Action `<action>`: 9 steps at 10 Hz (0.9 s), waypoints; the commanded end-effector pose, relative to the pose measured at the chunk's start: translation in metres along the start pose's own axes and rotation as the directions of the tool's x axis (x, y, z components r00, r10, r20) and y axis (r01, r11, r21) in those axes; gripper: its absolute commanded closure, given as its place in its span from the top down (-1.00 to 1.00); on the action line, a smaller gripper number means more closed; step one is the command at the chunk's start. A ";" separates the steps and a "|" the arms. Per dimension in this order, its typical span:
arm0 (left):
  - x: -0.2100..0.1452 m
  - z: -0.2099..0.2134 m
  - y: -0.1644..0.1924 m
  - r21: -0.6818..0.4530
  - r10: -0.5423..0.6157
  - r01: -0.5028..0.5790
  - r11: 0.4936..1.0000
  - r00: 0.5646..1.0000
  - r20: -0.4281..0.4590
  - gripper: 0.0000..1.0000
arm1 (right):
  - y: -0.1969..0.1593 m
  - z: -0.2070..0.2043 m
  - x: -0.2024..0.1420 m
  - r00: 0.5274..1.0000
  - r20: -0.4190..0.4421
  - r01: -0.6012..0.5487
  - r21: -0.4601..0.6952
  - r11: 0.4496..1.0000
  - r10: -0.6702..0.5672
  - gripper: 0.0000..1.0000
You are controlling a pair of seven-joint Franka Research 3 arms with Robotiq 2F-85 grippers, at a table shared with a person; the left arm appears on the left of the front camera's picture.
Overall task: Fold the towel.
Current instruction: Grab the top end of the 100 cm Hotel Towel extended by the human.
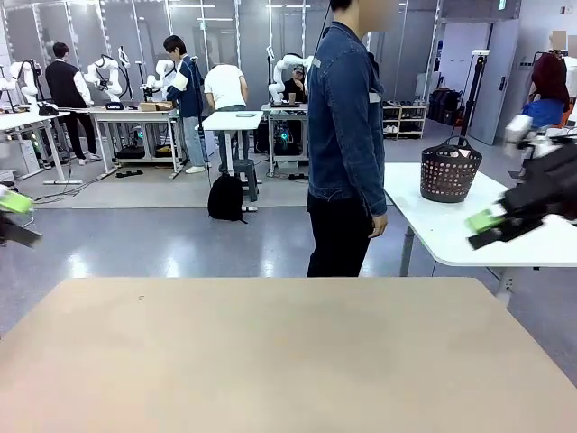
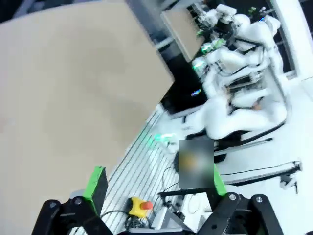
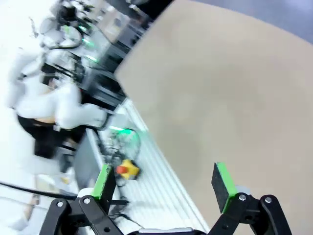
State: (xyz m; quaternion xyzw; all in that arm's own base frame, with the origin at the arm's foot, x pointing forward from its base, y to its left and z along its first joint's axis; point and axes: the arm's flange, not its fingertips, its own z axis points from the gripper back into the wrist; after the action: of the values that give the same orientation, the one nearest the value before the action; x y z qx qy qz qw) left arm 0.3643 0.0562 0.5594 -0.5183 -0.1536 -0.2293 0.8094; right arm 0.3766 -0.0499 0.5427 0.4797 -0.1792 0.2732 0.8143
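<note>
- The left gripper (image 2: pixel 156 191) has its jaws spread wide, with nothing between the green pads (image 2: pixel 96 185).
- The right gripper (image 3: pixel 164 186) is also released and empty. It hangs over the edge of the tan table (image 3: pixel 234 88).
- In the front view both grippers are smeared. The left (image 1: pixel 13 219) is cut off by the picture's edge, and the right (image 1: pixel 489 229) is blurred.
- I cannot tell where the towel lies.
- At the far edge stands a person (image 1: pixel 345 135), side-on, with the head cropped by the frame. The person's hand (image 1: pixel 378 224) hangs loosely curled and grasps nothing.
- Beyond, a dark basket (image 1: pixel 449 171) sits on a white table (image 1: pixel 451 236). Its walls hide what is inside.
</note>
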 end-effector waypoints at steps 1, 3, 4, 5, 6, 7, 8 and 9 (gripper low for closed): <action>-0.018 0.040 0.039 -0.017 0.076 -0.075 0.997 0.992 0.103 1.00 | -0.035 0.046 -0.021 0.998 0.038 0.046 0.059 0.997 -0.048 1.00; -0.047 0.068 0.050 -0.040 0.062 -0.056 0.998 0.984 0.166 1.00 | -0.055 0.081 -0.058 0.992 0.108 0.052 0.161 0.986 -0.070 1.00; -0.058 0.079 0.058 -0.036 0.086 -0.080 0.996 0.979 0.186 1.00 | -0.065 0.098 -0.078 0.982 0.174 0.040 0.193 0.980 -0.075 1.00; -0.062 0.080 0.059 -0.025 0.093 -0.090 0.996 0.977 0.190 1.00 | -0.070 0.105 -0.089 0.975 0.203 0.042 0.216 0.975 -0.087 1.00; -0.066 0.087 0.061 -0.040 0.100 -0.093 0.995 0.973 0.208 1.00 | -0.074 0.108 -0.098 0.969 0.220 0.051 0.250 0.967 -0.108 1.00; -0.069 0.089 0.064 -0.047 0.110 -0.102 0.994 0.970 0.216 1.00 | -0.077 0.109 -0.104 0.968 0.220 0.063 0.256 0.965 -0.122 1.00; -0.070 0.089 0.067 -0.034 0.146 -0.142 0.989 0.965 0.215 1.00 | -0.080 0.106 -0.104 0.965 0.227 0.073 0.261 0.963 -0.134 1.00; -0.068 0.087 0.069 -0.043 0.152 -0.146 0.988 0.966 0.211 1.00 | -0.074 0.108 -0.112 0.967 0.219 0.079 0.237 0.968 -0.133 1.00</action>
State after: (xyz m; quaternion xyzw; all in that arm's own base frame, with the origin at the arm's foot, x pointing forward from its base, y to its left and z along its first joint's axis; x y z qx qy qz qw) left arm 0.3374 0.1769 0.5076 -0.5501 -0.2010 -0.1159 0.8023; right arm 0.3321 -0.2060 0.4748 0.6140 -0.2105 0.1805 0.7390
